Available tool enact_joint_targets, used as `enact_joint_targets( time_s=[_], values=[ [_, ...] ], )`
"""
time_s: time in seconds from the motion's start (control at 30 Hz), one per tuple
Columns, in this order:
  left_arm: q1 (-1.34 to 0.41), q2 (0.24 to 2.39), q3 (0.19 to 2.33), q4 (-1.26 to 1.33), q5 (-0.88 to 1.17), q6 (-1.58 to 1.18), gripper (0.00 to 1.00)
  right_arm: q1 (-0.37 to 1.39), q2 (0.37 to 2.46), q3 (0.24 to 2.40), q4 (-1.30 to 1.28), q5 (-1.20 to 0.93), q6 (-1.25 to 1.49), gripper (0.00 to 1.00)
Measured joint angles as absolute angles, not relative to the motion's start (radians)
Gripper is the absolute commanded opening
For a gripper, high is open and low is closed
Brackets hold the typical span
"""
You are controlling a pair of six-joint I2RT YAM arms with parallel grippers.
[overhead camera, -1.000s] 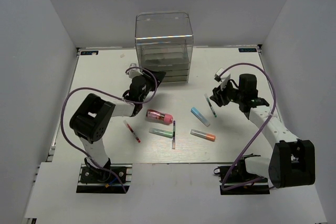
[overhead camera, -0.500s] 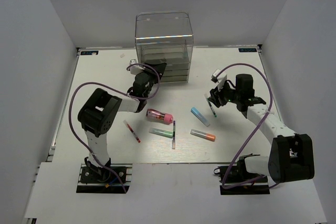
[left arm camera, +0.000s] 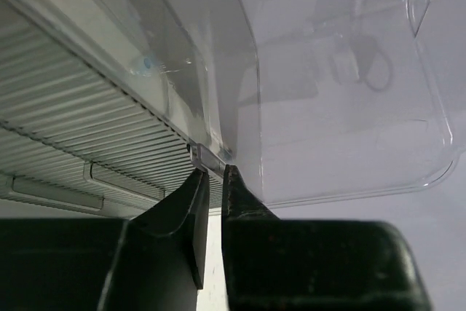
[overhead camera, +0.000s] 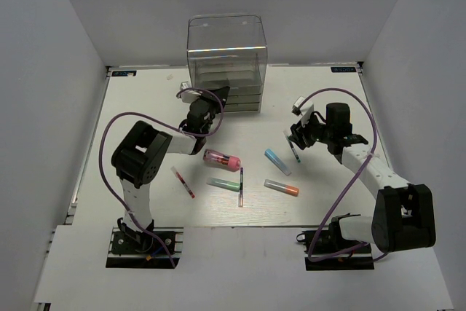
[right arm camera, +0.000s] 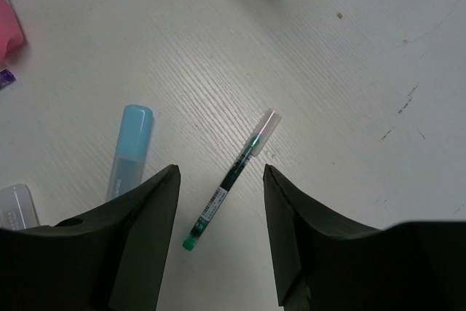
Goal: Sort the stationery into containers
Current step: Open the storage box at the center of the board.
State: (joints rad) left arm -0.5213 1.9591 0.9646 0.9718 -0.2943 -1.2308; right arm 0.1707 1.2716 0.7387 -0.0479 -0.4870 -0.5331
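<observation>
The clear drawer box (overhead camera: 227,63) stands at the back of the table. My left gripper (overhead camera: 217,101) is at its lid's lower edge, shut on a small clear lid handle (left arm camera: 208,159), which sits pinched between the fingertips (left arm camera: 234,193). My right gripper (overhead camera: 295,139) hangs open over a thin dark pen (right arm camera: 231,178) that lies between its fingers without touching them. A light-blue marker (right arm camera: 131,151) lies just left of it. A pink tube (overhead camera: 222,161), green marker (overhead camera: 223,184), grey-orange marker (overhead camera: 281,187), red pen (overhead camera: 183,181) and another dark pen (overhead camera: 241,186) lie mid-table.
White walls close in the table on the left, right and back. The table's near edge (overhead camera: 240,225) runs just past the markers, with both arm bases below it. A purple cable (overhead camera: 109,132) loops off each arm.
My left gripper has moved up to the drawer box and its jaws have closed on the handle. The right gripper has shifted slightly left over the dark pen and stays open.
</observation>
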Motion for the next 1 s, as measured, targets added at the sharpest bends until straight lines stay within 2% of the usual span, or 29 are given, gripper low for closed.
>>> enact_joint_targets(
  time_s=[0.07, 0.23, 0.63, 0.77, 0.83, 0.9, 1.0],
  values=[
    [-0.521, 1.959, 0.964, 0.973, -0.3, -1.239, 0.08, 0.171, 1.272, 0.739, -0.048, -0.486, -0.535, 0.56],
    [-0.519, 1.959, 0.944, 1.004, -0.302, -1.246, 0.06, 0.173, 1.272, 0.739, -0.049, -0.487, -0.544, 0.56],
    [-0.533, 1.832, 0.883, 0.97, -0.291, -1.166, 0.07, 0.193, 1.272, 0.739, -0.05, -0.5, -0.561, 0.56],
    [-0.534, 1.806, 0.877, 0.973, -0.291, -1.134, 0.13, 0.198, 1.271, 0.739, -0.05, -0.5, -0.561, 0.56],
    [-0.534, 1.8, 0.877, 0.974, -0.291, -1.119, 0.23, 0.2, 1.271, 0.739, -0.05, -0.5, -0.561, 0.56],
    [-0.534, 1.798, 0.877, 0.977, -0.289, -1.1, 0.27, 0.203, 1.269, 0.739, -0.05, -0.5, -0.563, 0.56],
    [-0.538, 1.793, 0.877, 0.982, -0.283, -1.061, 0.39, 0.204, 1.269, 0.739, -0.05, -0.5, -0.566, 0.57]
  ],
)
